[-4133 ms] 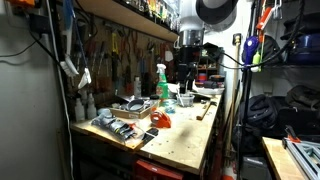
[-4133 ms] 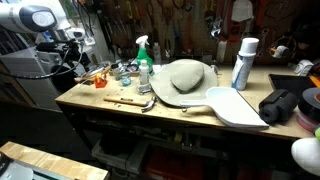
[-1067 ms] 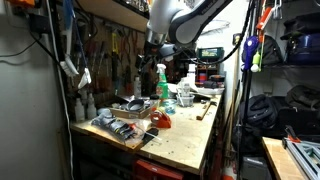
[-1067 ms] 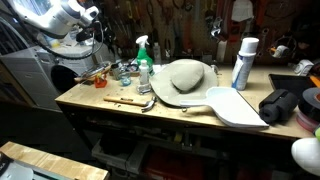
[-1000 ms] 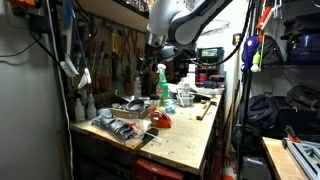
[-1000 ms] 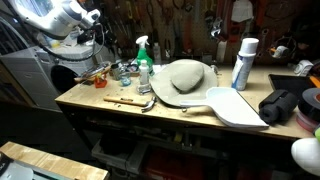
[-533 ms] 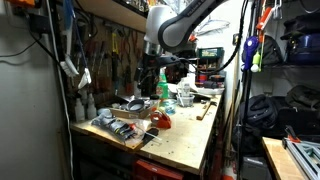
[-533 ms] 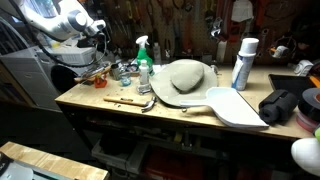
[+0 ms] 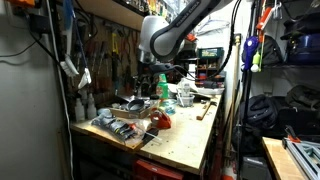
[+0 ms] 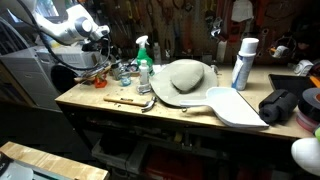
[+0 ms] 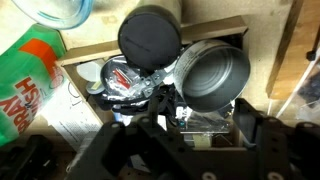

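Observation:
My gripper (image 11: 198,125) is open and empty, its two dark fingers at the bottom of the wrist view. Right under it are a shiny metal bowl (image 11: 212,75), lying among clutter in a shallow tray, and a round black lid on a jar beside the tray. A green spray bottle (image 11: 30,80) lies at the left edge of the wrist view. In both exterior views the gripper (image 9: 149,78) (image 10: 102,55) hangs over the cluttered tray (image 9: 130,105), close to the green spray bottle (image 9: 161,82) (image 10: 143,55).
A wooden workbench (image 9: 185,140) carries a red object (image 9: 161,120), a grey domed object (image 10: 187,77), a white can (image 10: 243,63), a white dustpan (image 10: 235,106), a hammer (image 10: 135,101) and a black bag (image 10: 283,105). Tools hang on the back wall.
The arm has swung across the bench and come down over the cluttered tray by the green spray bottle. The gripper stays empty.

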Controlling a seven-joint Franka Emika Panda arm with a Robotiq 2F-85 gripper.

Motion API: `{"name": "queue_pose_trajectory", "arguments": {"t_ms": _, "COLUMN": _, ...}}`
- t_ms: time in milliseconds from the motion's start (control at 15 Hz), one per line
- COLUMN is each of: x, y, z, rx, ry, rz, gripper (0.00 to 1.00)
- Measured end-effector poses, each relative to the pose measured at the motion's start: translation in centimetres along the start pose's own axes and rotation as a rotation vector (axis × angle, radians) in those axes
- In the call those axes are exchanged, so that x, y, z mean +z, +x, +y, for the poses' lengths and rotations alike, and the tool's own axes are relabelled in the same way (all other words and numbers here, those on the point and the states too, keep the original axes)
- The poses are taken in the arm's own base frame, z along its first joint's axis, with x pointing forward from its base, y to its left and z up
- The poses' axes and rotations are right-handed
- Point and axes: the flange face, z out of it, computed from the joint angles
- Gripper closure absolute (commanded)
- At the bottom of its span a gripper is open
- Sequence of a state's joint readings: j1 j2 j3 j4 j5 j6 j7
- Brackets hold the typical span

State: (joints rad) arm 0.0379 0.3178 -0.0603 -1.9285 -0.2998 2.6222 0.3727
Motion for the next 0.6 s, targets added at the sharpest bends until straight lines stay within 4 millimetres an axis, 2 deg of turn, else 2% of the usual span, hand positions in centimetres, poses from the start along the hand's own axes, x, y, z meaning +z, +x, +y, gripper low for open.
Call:
{"name": "queue_pose_trajectory", "arguments": {"t_ms": 200, "x": 1.3, "y": 0.3, "z": 0.3, "rx": 0.003, "ry": -0.012, "rz": 0.006, "gripper": 0.36}}
{"name": "queue_pose_trajectory", "arguments": {"t_ms": 400, "x": 2.4, "y": 0.3, "z": 0.3, "rx": -0.002, "ry": -0.027, "rz": 0.001, "gripper": 0.39}}
{"name": "queue_pose_trajectory", "arguments": {"t_ms": 533, "x": 3.0, "y": 0.2, "z": 0.1, "rx": -0.010, "ry": -0.038, "rz": -0.004, "gripper": 0.63}}
{"name": "queue_pose_trajectory", "arguments": {"t_ms": 600, "x": 3.3, "y": 0.1, "z": 0.0, "rx": -0.015, "ry": -0.043, "rz": -0.007, "gripper": 0.63}}
